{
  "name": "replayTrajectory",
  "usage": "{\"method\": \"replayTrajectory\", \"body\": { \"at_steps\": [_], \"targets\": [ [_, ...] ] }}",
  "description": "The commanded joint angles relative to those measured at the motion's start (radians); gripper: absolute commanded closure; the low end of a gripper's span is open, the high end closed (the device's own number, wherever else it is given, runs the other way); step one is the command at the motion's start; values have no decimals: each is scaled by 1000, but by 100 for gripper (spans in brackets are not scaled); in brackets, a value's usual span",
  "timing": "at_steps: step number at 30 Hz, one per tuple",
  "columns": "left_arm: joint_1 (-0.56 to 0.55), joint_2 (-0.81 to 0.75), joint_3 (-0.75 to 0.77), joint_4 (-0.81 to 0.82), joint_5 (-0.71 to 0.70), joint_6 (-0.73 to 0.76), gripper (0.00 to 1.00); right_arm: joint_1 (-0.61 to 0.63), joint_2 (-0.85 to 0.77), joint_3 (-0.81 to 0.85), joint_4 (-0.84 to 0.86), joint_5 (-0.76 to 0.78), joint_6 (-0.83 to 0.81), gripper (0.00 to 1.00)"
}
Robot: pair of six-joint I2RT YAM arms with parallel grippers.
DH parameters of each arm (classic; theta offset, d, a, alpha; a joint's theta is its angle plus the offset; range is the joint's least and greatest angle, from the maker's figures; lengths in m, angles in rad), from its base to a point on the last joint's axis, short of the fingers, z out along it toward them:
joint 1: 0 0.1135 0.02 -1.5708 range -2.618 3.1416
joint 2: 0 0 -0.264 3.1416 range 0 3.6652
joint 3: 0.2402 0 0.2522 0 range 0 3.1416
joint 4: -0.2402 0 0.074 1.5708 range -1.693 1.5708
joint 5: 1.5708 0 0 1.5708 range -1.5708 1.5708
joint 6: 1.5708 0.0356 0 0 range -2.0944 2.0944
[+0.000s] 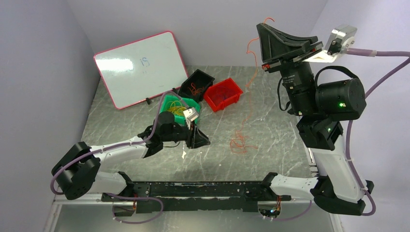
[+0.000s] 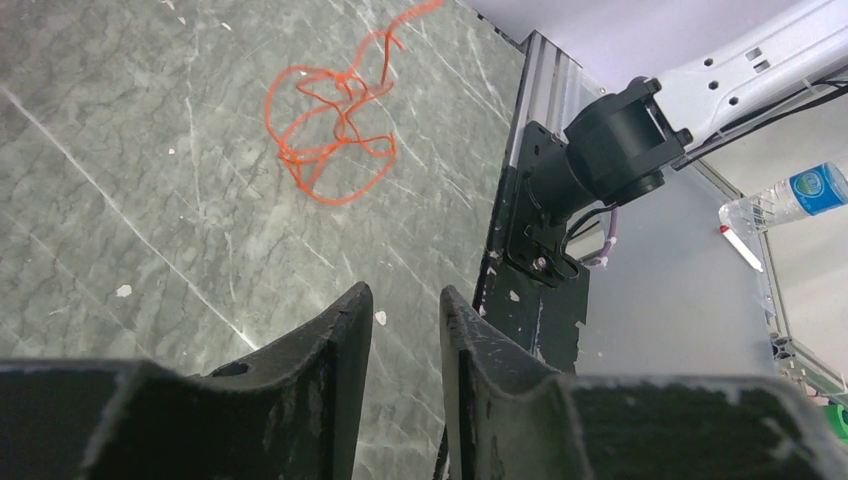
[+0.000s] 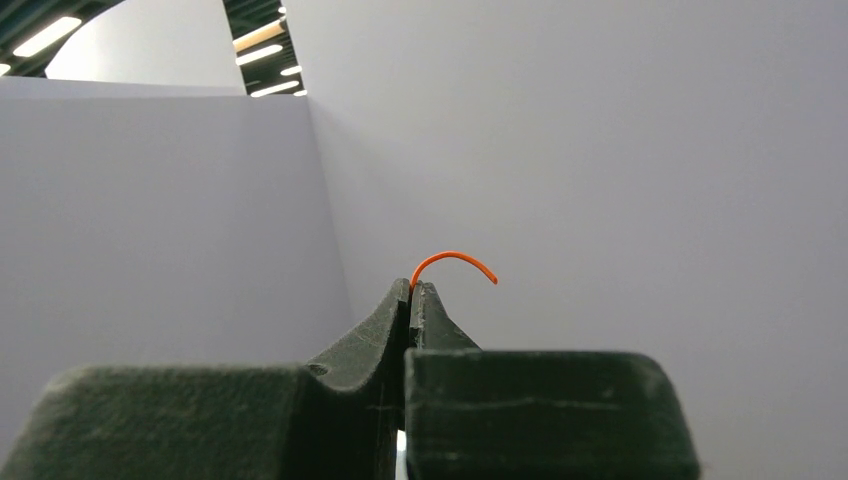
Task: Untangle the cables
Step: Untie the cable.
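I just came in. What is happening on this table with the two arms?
The right end effector, raised high, is shut on one end of an orange cable, which hangs down to a tangle on the table. The left end effector is low over the table, slightly open, holding nothing.

The whiteboard (image 1: 140,67) leans at the back left of the desk (image 1: 111,121); right of it stand three bins close together, the nearest bin (image 1: 167,102), the middle bin (image 1: 205,77) behind it, the right bin (image 1: 234,89); each seems to hold cables (image 1: 178,110); the left gripper (image 1: 203,140) is just before the nearest bin; a long cable (image 1: 249,82) hangs from the raised right gripper (image 1: 263,24) at the back right down to the desk.
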Motion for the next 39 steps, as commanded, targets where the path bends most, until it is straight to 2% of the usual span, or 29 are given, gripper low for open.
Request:
{"method": "replayTrajectory", "body": {
  "at_steps": [1,11,18,28,39],
  "targets": [
    [-8,12,-3,58,-13,5,62,4,9,33,12,8,-28,100],
    [-8,-13,39,67,-91,5,41,4,20,29,6,22,-23,100],
    [-12,65,142,81,-134,27,32,4,34,26,21,-1,16,100],
    [-51,207,219,179,-97,53,29,4,35,37,25,-8,35,100],
    [-86,279,318,167,-146,91,30,5,27,22,22,-11,49,100]
  ]
}}
